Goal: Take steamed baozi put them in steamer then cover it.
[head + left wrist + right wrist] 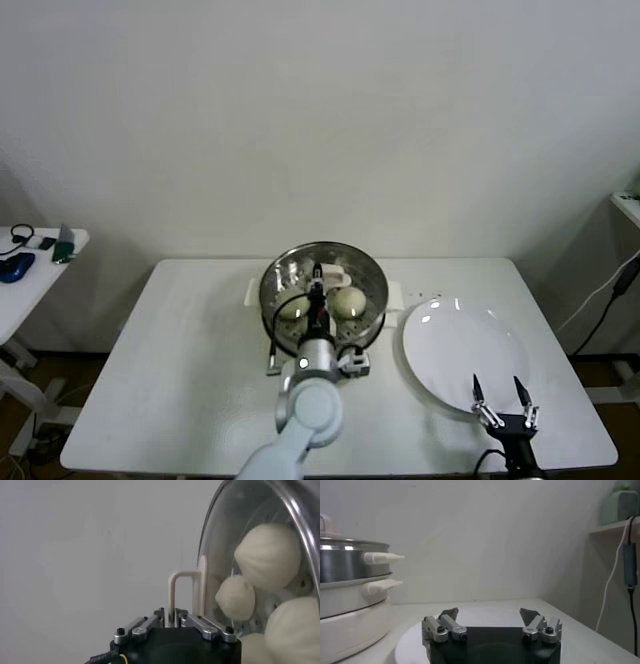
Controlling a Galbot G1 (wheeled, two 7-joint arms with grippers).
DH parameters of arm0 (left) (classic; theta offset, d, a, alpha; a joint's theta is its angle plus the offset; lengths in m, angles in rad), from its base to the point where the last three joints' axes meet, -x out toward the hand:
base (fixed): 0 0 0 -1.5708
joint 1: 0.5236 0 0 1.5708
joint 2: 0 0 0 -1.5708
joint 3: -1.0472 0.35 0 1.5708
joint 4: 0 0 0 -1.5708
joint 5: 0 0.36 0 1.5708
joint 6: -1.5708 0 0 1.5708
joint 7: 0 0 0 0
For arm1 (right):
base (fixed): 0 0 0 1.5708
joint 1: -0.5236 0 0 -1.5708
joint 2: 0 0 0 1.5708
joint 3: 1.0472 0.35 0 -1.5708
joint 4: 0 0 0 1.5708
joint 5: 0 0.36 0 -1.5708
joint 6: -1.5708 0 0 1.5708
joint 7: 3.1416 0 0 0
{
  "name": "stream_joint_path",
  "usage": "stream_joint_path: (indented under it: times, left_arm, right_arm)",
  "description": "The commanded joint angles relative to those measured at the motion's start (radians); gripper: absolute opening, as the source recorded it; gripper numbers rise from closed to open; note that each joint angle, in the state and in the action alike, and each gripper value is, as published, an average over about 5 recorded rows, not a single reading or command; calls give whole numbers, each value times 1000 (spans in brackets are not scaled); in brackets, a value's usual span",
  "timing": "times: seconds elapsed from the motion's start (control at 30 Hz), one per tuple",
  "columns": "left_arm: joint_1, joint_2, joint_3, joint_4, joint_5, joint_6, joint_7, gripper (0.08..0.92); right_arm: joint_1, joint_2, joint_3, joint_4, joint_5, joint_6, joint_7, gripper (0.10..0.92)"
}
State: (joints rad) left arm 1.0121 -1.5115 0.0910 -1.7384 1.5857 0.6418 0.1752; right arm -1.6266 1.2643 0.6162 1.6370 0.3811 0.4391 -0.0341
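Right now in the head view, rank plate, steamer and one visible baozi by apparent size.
1. Plate and steamer: look alike in width, so no ranking between them.
2. Baozi: clearly smallest, seen through the cover.

The cover (322,283) is sitting on the steamer (275,300), blocking any way down to the steamed baozi (347,301). The left gripper (317,272) is occupying the space over the cover's handle (187,592). The desk (180,370) on the robot's left is lying open for passage. On the right, the plate (450,350) is taking up room, with the right gripper (497,386) hanging over its near edge.
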Motion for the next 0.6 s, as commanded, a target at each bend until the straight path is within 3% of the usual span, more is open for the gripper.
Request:
stream_joint_path:
  times: [0.03, 0.27, 0.4, 0.6]
  left_arm:
    - [17, 59, 40, -153, -141, 43, 62, 302]
    - [110, 147, 13, -313, -245, 52, 43, 519]
    - [157, 198, -53, -404, -577, -50, -119, 631]
    - [238, 173, -321, -482, -1203, -284, -338, 790]
  right_arm:
    - [-2, -3, -3, 9, 8, -39, 40, 823]
    - [-16, -10, -10, 36, 3, -86, 53, 823]
    - [-17, -7, -6, 68, -2, -98, 58, 823]
    - [-15, 8, -2, 93, -49, -98, 52, 823]
